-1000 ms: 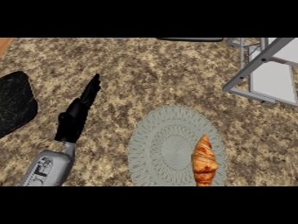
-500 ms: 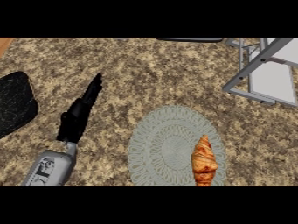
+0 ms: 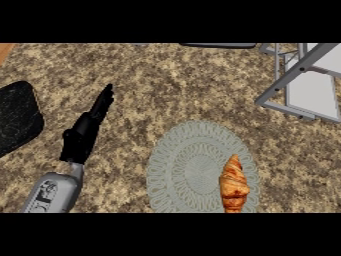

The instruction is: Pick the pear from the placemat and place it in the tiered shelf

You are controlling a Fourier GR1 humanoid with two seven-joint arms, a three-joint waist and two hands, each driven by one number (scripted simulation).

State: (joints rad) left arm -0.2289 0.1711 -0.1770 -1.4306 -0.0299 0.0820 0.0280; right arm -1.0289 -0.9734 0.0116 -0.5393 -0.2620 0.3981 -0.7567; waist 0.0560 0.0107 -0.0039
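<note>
Lowest in the head view, at the left, a grey forearm enters from the bottom edge and ends in the black left hand (image 3: 92, 125), seen edge-on, its fingers straight and close together, holding nothing and pointing up and a little right across the speckled counter (image 3: 165, 85). Over the last second this arm has shifted slightly to the left, its tilt almost unchanged; nothing else has moved. That small shift brings the hand no closer to the placemat, so the pick has not begun.

To the right, near the bottom, lies a round pale placemat (image 3: 188, 170) with a lacy ringed pattern. On its right half rests an orange-brown croissant (image 3: 233, 183), lengthwise, its lower end cut off by the view's edge. The task names a pear, but no pear is visible; the croissant is the only thing on the mat, well apart from the left hand. The right hand does not show at all.

At the far left a dark, rounded board (image 3: 7, 122) sits flat on the counter, partly out of view, beside the hand but not touching it.

Furthest away, at the upper right, stands the grey tiered shelf (image 3: 306, 85), its frame and pale panels angled toward the corner, well apart from the mat. A dark rim shows at the top edge
</note>
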